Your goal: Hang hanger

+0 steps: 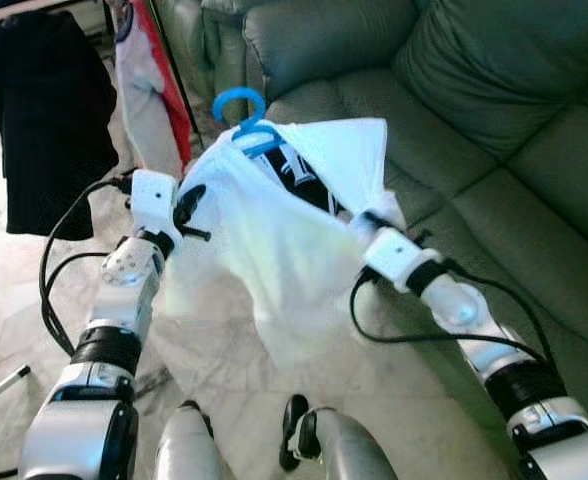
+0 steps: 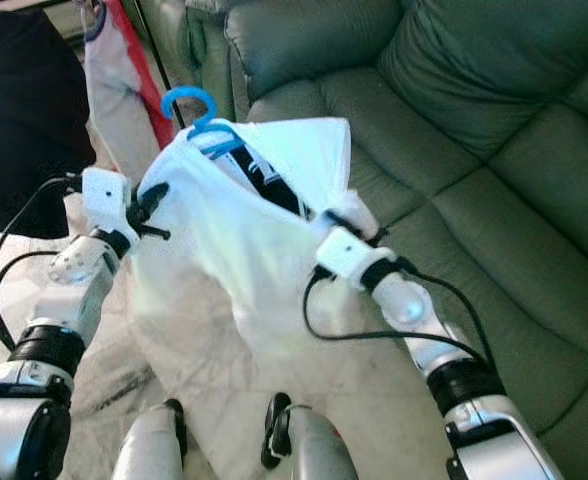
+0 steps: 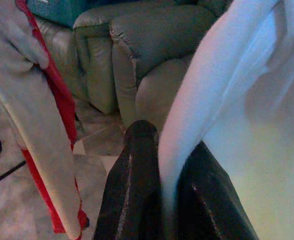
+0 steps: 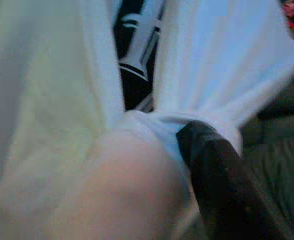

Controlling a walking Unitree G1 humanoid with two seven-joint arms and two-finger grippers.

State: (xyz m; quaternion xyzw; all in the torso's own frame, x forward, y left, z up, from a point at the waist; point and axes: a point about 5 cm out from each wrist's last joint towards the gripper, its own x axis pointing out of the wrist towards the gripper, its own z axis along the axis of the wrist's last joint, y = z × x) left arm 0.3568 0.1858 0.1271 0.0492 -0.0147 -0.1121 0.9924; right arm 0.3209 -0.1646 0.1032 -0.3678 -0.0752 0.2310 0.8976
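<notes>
A white T-shirt [image 1: 274, 230] with a black print inside hangs on a blue hanger [image 1: 242, 120], held up in the air between my two arms in front of the sofa. My left gripper [image 1: 187, 205] is shut on the shirt's left edge; in the left wrist view the white cloth [image 3: 187, 130] runs between the black fingers [image 3: 132, 190]. My right gripper [image 1: 366, 218] is shut on bunched cloth at the shirt's right side; in the right wrist view one black finger [image 4: 217, 185] presses into the gathered fabric [image 4: 152, 125]. The blue hook points up and away from me.
A grey-green leather sofa [image 1: 474, 120] spreads across the right and back. At the left hang a black garment [image 1: 49, 110] and a beige-and-red one [image 1: 154, 90] by a thin black pole [image 1: 179, 80]. Marble floor [image 1: 34, 290] lies below.
</notes>
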